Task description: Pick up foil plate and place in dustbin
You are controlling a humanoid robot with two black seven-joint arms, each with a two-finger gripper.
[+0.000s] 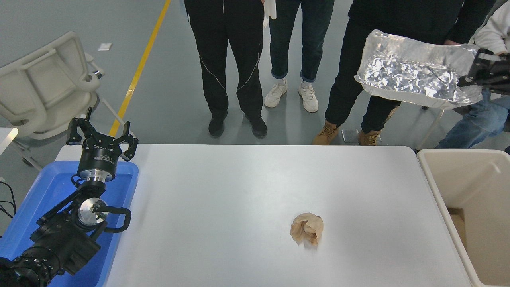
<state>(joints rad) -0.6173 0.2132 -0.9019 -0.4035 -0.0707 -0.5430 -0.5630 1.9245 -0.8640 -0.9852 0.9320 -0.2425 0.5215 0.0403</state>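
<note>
The foil plate [416, 75], shiny and crinkled, hangs high in the air at the upper right, beyond the table's far right corner. My right gripper [472, 77] comes in from the right edge and is shut on the plate's right rim. The beige dustbin [450, 187] stands against the table's right side, below and a little right of the plate; its inside shows a brown patch. My left gripper [101, 133] is open and parked at the lower left, over the blue tray.
A crumpled tan paper ball [306, 228] lies on the white table [239, 191], right of centre. A shallow blue tray [48, 187] sits at the table's left. Several people stand at the far side; one sits at the upper right. A white chair [44, 83] is at the left.
</note>
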